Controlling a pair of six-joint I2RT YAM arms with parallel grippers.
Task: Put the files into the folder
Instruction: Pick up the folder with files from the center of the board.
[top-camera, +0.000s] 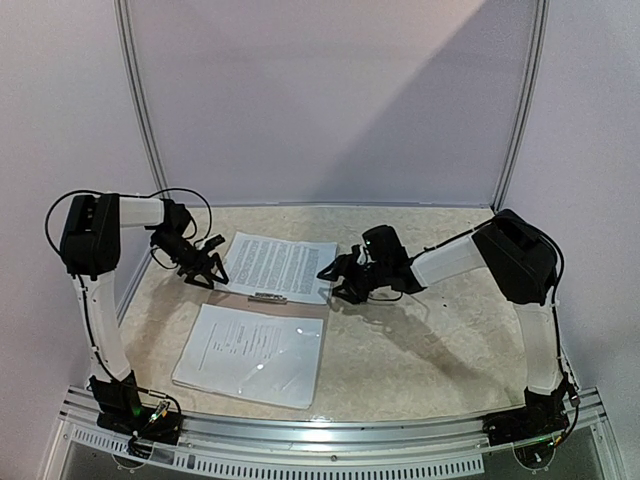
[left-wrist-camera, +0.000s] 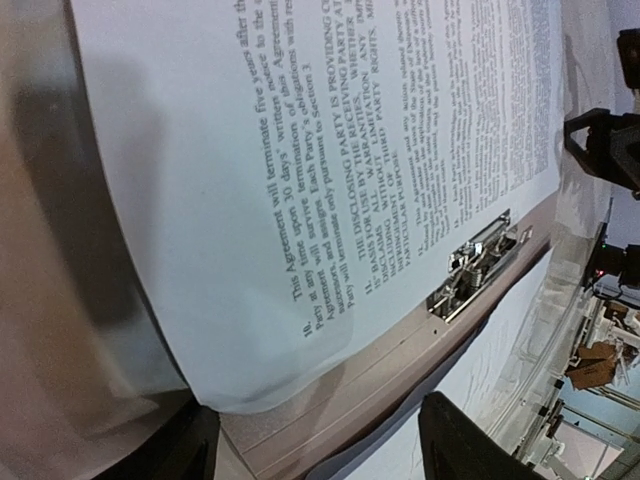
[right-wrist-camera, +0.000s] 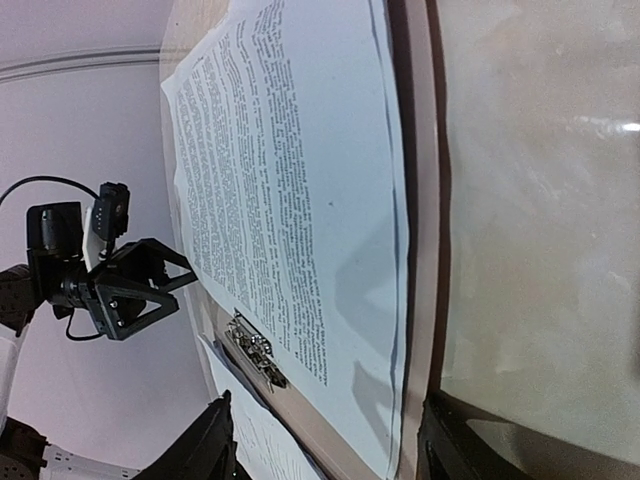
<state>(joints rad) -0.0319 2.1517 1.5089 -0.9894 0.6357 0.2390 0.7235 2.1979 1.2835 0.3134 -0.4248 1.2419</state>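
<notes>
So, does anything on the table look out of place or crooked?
Nothing damaged. The sheet on the folder seems to bow up at one corner, by the left gripper. The stack in front lies on the front half of the open folder, slightly askew to it.

Robot lab test cell. Enclosure: plain white walls (top-camera: 330, 90) joined by straight metal posts (top-camera: 140, 110). Bench: beige speckled table (top-camera: 450, 340) with a slotted metal rail (top-camera: 340, 432) along its near edge. Fixtures: left arm (top-camera: 95, 290) and right arm (top-camera: 520, 265), white and black, bolted at the rail, with loose black cables (top-camera: 60, 205). Props: printed files (top-camera: 280, 265) and a folder (right-wrist-camera: 420, 150) laid out as work pieces. Beyond the cell, blurred: cardboard box (left-wrist-camera: 590, 365) and metal framing.
</notes>
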